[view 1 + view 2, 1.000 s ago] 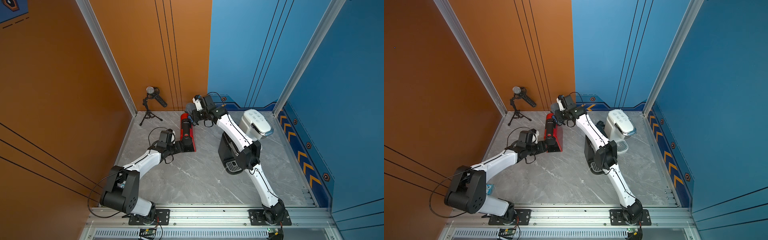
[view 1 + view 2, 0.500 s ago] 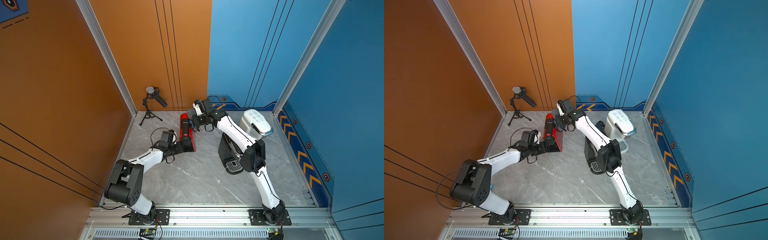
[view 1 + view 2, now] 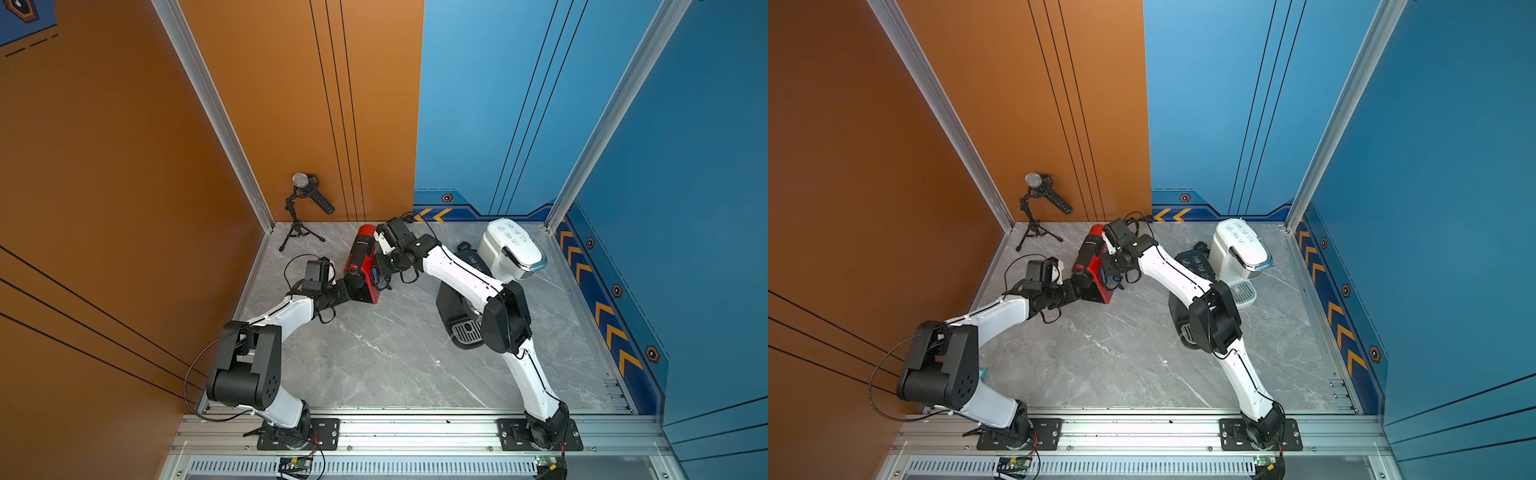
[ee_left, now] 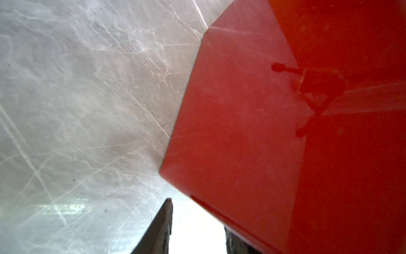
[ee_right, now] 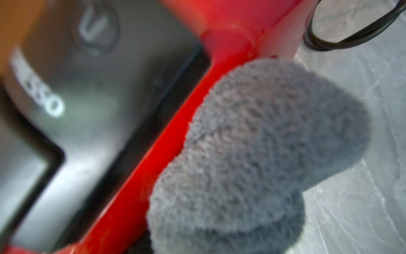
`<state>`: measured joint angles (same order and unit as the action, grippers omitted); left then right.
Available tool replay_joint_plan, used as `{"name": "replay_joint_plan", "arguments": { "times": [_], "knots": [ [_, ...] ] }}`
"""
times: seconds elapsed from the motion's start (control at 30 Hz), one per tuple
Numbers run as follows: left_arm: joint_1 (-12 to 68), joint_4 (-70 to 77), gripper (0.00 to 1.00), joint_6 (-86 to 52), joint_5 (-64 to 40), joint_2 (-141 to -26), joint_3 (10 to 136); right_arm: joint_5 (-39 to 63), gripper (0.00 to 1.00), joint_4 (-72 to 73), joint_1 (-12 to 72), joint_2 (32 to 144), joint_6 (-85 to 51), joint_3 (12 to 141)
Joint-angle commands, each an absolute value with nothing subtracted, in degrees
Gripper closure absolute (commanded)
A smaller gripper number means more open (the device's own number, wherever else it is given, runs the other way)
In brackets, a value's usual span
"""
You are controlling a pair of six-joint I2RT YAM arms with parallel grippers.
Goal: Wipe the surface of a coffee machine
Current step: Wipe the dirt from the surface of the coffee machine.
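Far left of the table, close to the orange wall: red coffee machine, the piece being wiped. Right gripper clamped on a grey cloth, pressing it to the machine's right flank beside the black top panel. Left gripper at the near base corner, fingers partly apart; pinching the base or merely bracketing it, cannot tell from so close a view. For a good stroke: keep the cloth flat on the red side, draw it along the flank with light, even pressure, hold the base steady against sliding, and steer clear of the black cable nearby. Compared with one second ago: right wrist lower and nearer, off the far top end and down onto the flank; left shoulder swung inward, left gripper at the same base corner. Black coffee machine and white coffee machine to the right, untouched by either gripper.
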<state>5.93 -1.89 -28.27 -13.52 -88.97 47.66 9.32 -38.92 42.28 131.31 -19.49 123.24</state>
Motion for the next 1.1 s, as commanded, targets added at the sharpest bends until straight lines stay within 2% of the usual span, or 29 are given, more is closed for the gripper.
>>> {"name": "replay_joint_plan", "arguments": {
  "times": [0.0,0.17,0.3,0.63,0.77,1.07],
  "knots": [
    [5.2,3.5,0.61,-27.7,-11.1,-89.8,51.3,13.1,1.0,-32.1,43.3,126.0,-21.4,117.5],
    [5.2,4.5,0.61,-28.2,-11.6,-91.0,52.4,15.3,0.99,-24.9,41.8,121.4,-24.2,107.9],
    [4.6,4.4,0.61,-28.1,-11.0,-90.8,52.0,20.5,0.99,-18.9,43.3,123.1,-28.3,107.3],
    [3.7,4.4,0.6,-28.2,-12.0,-89.2,50.6,9.8,1.0,-14.3,44.0,135.0,-32.2,108.7],
    [3.8,4.5,0.6,-28.2,-12.1,-89.0,50.5,9.8,1.0,-13.6,43.4,137.0,-33.1,107.9],
    [3.8,4.5,0.6,-28.2,-12.7,-89.4,50.5,11.0,1.0,-10.4,41.7,128.5,-33.2,109.1]
  ]
}}
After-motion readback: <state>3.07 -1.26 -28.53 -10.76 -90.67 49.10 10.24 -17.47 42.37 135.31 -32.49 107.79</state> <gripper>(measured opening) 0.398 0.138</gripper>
